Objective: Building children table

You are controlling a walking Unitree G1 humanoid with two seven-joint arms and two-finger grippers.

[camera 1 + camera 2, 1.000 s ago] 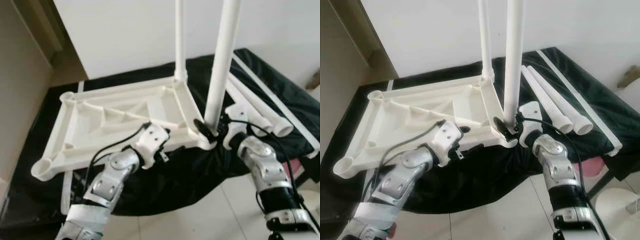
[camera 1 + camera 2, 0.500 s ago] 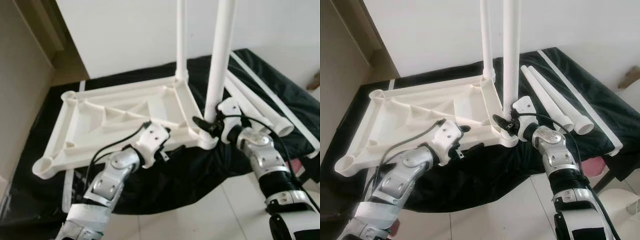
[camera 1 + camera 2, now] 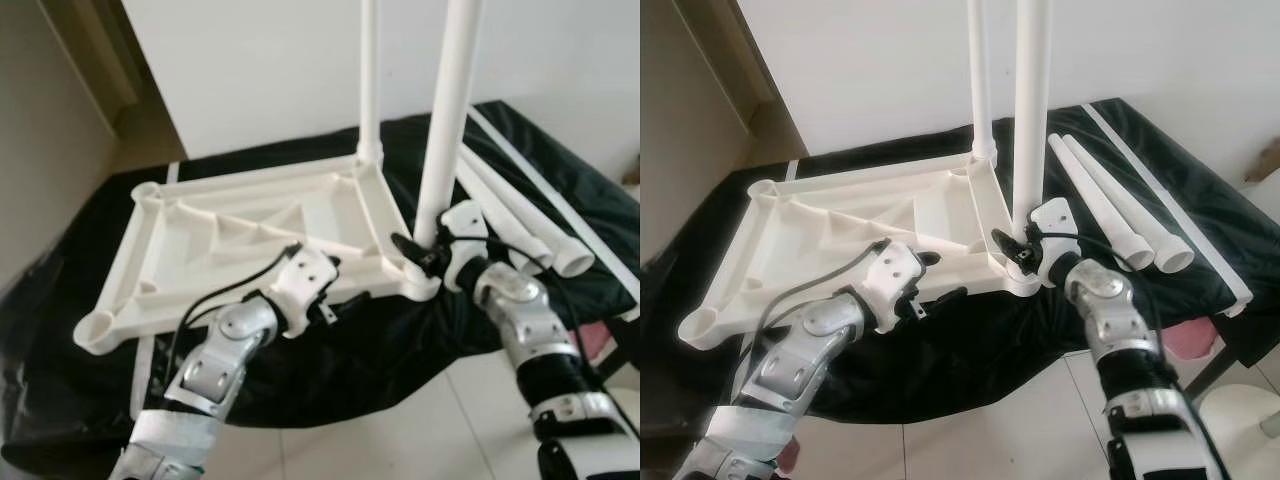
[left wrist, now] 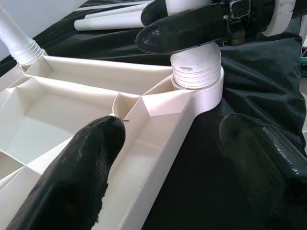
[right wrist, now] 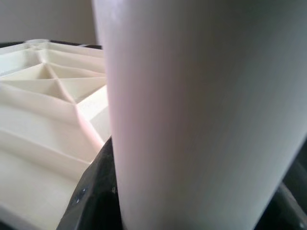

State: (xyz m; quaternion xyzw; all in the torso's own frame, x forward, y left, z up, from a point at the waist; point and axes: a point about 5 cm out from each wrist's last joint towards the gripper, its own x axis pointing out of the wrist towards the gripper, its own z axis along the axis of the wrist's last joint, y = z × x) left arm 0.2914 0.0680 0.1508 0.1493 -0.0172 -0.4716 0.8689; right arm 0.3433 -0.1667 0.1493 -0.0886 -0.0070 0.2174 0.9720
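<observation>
The left arm rises from the lower left of the head views, silver and bent, with a black cable looped along it, and ends at the white wrist near the middle of the frame. The left hand point(image 3: 940, 280) sits just beyond that wrist, its two black fingers point(image 4: 72, 177) spread apart, one on each side of a white rim. The right arm climbs from the lower right corner toward the middle. The right hand point(image 3: 408, 252) points toward the frame's centre with its black fingers point(image 4: 182, 28) closed around the foot of an upright white tube.
</observation>
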